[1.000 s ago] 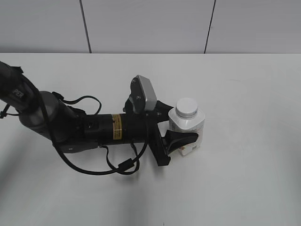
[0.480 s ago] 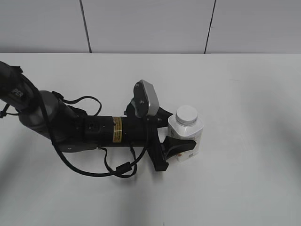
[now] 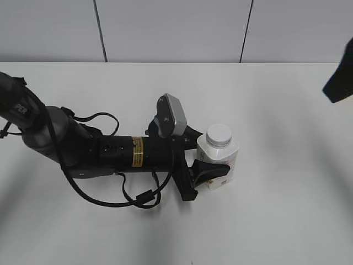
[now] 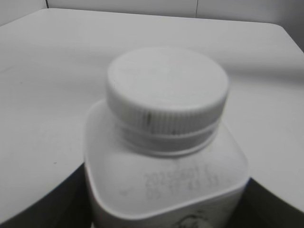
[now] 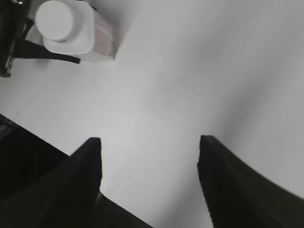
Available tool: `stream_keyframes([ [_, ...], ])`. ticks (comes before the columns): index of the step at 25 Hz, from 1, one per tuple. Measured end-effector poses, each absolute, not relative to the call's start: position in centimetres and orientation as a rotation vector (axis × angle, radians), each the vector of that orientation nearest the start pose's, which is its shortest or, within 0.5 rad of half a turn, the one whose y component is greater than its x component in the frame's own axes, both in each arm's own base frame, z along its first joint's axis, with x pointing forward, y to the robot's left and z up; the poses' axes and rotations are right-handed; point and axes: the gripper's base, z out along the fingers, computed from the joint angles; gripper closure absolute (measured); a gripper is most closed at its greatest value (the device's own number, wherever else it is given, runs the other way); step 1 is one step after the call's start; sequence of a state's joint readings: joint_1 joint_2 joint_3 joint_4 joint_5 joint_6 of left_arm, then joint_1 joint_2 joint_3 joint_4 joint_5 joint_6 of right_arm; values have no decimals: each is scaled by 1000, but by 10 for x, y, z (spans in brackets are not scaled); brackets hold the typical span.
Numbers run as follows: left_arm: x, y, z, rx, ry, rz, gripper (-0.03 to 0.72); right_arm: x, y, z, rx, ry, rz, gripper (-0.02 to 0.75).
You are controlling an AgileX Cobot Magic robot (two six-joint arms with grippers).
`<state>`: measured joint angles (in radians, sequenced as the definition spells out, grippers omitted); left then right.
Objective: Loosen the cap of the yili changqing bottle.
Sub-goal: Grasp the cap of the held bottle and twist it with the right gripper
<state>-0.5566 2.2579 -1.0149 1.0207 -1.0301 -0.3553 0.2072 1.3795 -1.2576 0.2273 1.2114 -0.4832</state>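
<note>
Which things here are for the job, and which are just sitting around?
For the job:
- bottle, gripped at its sides by the left gripper
- cap, on the bottle
- right gripper, open, away from the bottle

Just there:
- table
- wall

A white ribbed cap tops the white yili changqing bottle, its pink-red label showing low on one side and a grey printed date code on its shoulder. The black left arm bears a yellow band and a grey camera housing, on a white table
</note>
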Motion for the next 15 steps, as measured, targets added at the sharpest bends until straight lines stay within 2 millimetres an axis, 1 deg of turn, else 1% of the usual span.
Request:
stream_keyframes([
  [2, 293, -261, 70, 1306, 1493, -955, 240, 260, 94, 332, -1021, 2615, 227, 237],
  [4, 293, -261, 70, 1306, 1493, -955, 240, 267, 112, 327, -1118, 2605, 211, 236],
  [6, 293, -261, 70, 1306, 1493, -955, 240, 274, 130, 321, -1146, 2614, 222, 236],
  [9, 293, -261, 70, 1306, 1493, -955, 240, 287, 149, 314, -1146, 2638, 241, 236],
  [11, 293, -261, 70, 1306, 1493, -955, 240, 294, 163, 305, -1180, 2650, 248, 236],
  [15, 293, -261, 70, 1306, 1493, -955, 240, 299, 183, 287, -1231, 2687, 259, 237],
])
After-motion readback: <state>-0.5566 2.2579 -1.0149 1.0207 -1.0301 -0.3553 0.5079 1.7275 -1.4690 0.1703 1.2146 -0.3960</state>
